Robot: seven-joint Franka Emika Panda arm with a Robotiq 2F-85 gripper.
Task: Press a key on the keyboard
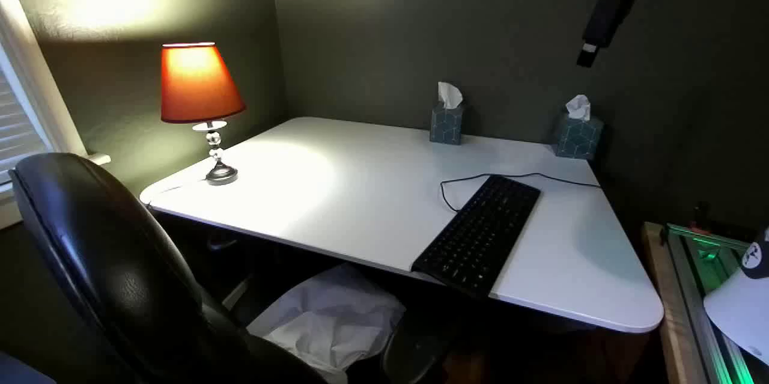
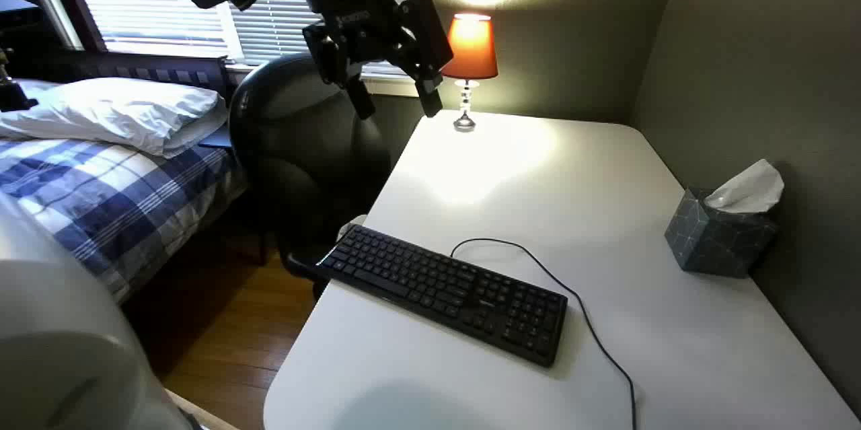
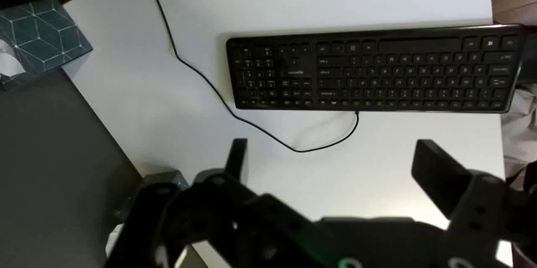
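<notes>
The long black keyboard (image 1: 480,234) lies flat on the white desk (image 1: 366,185), one short end jutting past the desk's edge. It also shows in an exterior view (image 2: 440,289) and across the upper part of the wrist view (image 3: 373,71). Its thin black cable (image 2: 592,329) curves over the desk. My gripper (image 2: 397,107) is high above the desk, well apart from the keyboard; it also shows in an exterior view (image 1: 587,58). In the wrist view, the gripper (image 3: 330,150) has its two fingers wide apart with nothing between them. No keys are hidden in the wrist view.
Two tissue boxes (image 1: 446,125) (image 1: 578,137) stand along the wall side of the desk. A lit lamp with an orange shade (image 1: 198,86) stands at the far end. A black chair (image 2: 309,140) stands beside the desk, with a bed (image 2: 134,188) beyond it.
</notes>
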